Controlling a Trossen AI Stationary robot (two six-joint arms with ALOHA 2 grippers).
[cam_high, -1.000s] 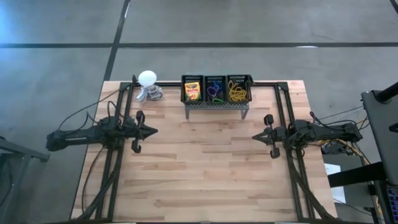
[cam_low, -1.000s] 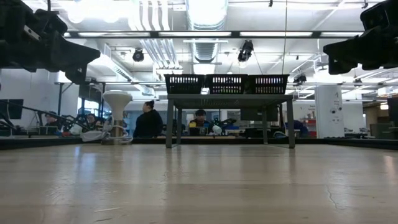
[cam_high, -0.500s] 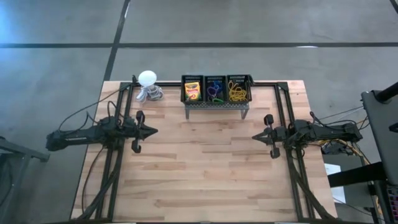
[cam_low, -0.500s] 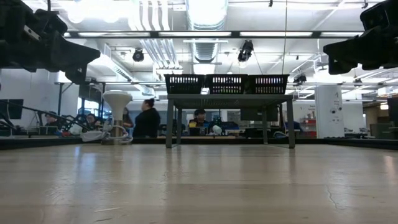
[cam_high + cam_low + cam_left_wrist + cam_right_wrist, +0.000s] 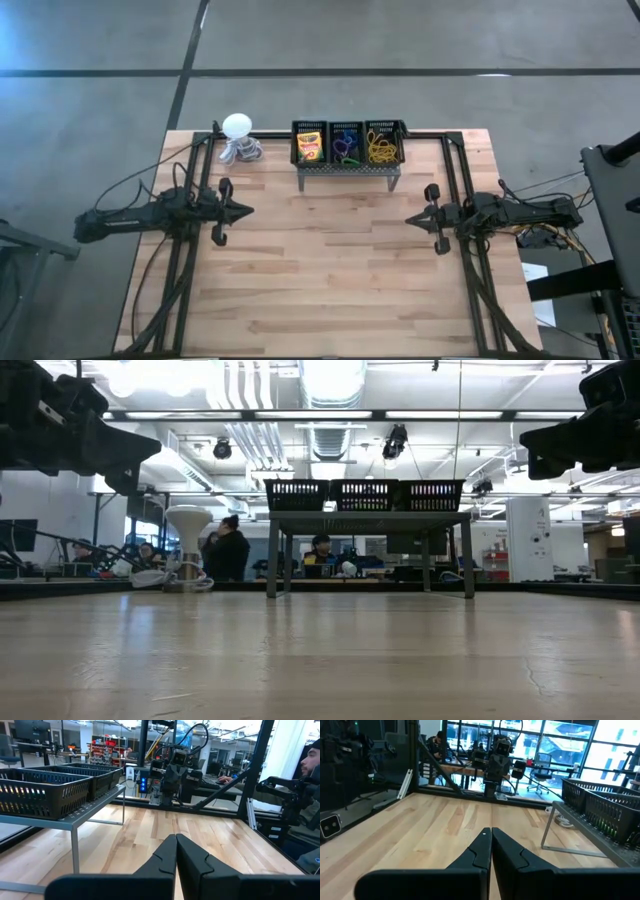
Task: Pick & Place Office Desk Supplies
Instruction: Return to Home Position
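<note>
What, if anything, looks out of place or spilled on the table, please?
Nothing stands out. The crayon box, the elastic rings and the yellow rubber bands sit in separate black bins on the shelf, and no supplies lie loose on the table. The left gripper and right gripper are shut above the table.

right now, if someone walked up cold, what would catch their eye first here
Three black bins on a grey metal shelf at the middle of the table's far edge, holding a crayon box, coloured rings and yellow rubber bands, left to right. Next, the left pincer and right pincer, both shut, point at each other across the wood. A white lamp-like object sits near the far left corner.
</note>
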